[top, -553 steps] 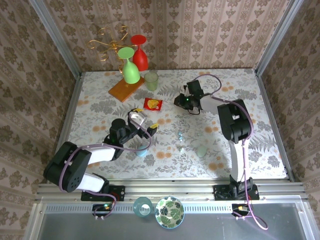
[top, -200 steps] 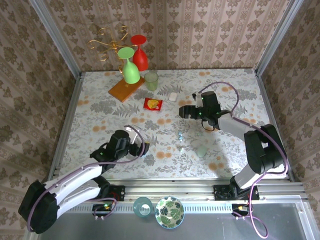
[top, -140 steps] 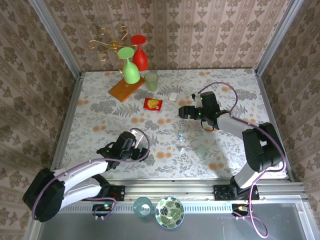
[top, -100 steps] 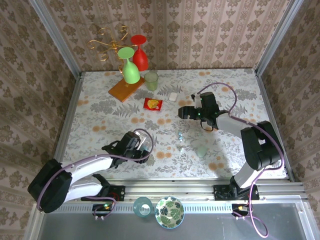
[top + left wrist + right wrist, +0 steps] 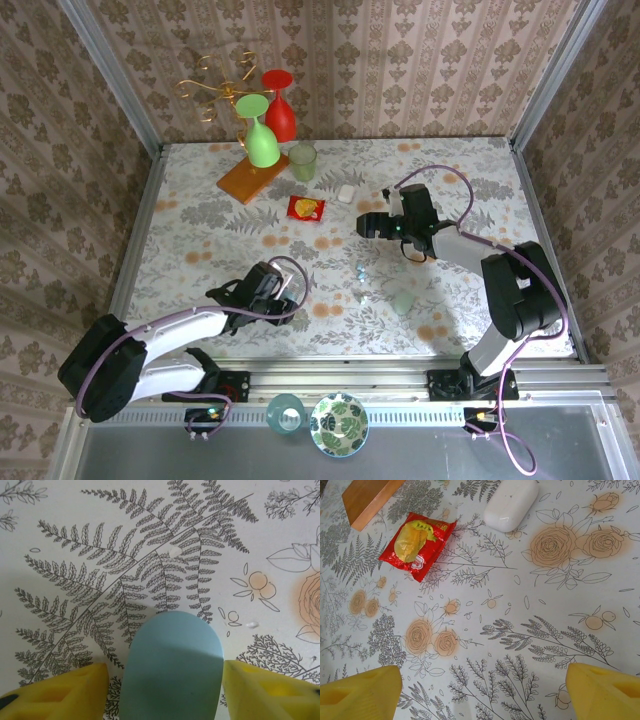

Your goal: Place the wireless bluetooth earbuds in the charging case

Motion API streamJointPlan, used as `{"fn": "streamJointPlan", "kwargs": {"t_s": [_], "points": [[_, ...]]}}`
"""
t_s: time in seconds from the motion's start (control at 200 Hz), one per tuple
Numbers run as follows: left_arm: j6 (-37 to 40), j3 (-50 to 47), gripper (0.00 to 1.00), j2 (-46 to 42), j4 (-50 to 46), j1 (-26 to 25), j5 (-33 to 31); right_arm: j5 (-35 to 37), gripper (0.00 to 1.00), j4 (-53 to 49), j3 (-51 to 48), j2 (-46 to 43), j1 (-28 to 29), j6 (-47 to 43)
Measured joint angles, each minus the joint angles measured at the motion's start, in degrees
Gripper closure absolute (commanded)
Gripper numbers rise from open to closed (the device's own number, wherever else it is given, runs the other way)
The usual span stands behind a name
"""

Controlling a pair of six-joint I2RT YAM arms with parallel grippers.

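Two yellow fingers of the left end effector (image 5: 165,685) bracket the light blue oval plastic charging case (image 5: 171,660) on the floral surface (image 5: 75,540), not yet clamped, likely to steady it. Tiny pale earbuds (image 5: 361,270) lie nearby, unobstructed. The right end effector (image 5: 482,690) hangs spread wide near a red snack packet (image 5: 417,542).

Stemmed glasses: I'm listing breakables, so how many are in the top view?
2: a green one and a red one, side by side at the back left by the gold rack. None seems hidden.
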Motion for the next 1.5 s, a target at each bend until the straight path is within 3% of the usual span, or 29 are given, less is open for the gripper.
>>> {"fn": "streamJointPlan", "kwargs": {"t_s": [0.185, 0.42, 0.705, 0.97, 1.23, 1.5], "points": [[-1.2, 0.4, 0.36, 0.7, -1.4, -0.2, -0.2, 0.0, 0.14, 0.0, 0.0, 0.0, 0.0, 0.1], [-2.8, 0.4, 0.55, 0.0, -2.4, -0.9, -0.2, 0.0, 0.14, 0.0, 0.3, 0.2, 0.0, 0.2], [0.3, 0.6, 0.58, -2.3, -1.7, -1.1, 1.1, -2.3, 0.17, -0.3, 0.8, 0.1, 0.0, 3.5], [7.8, 2.7, 0.61, -2.2, 7.7, -0.4, 6.8, -12.0, 0.17, -5.6, 0.7, -5.7, 0.0, 11.4], [15.4, 8.3, 0.61, 3.4, 18.4, 0.9, 17.6, -26.3, 0.21, -4.0, -6.1, -11.1, 1.2, 22.3], [19.1, 10.6, 0.6, 6.3, 24.0, 0.9, 24.7, -31.8, 0.32, 0.7, -10.1, -12.3, 5.5, 30.3]]}}
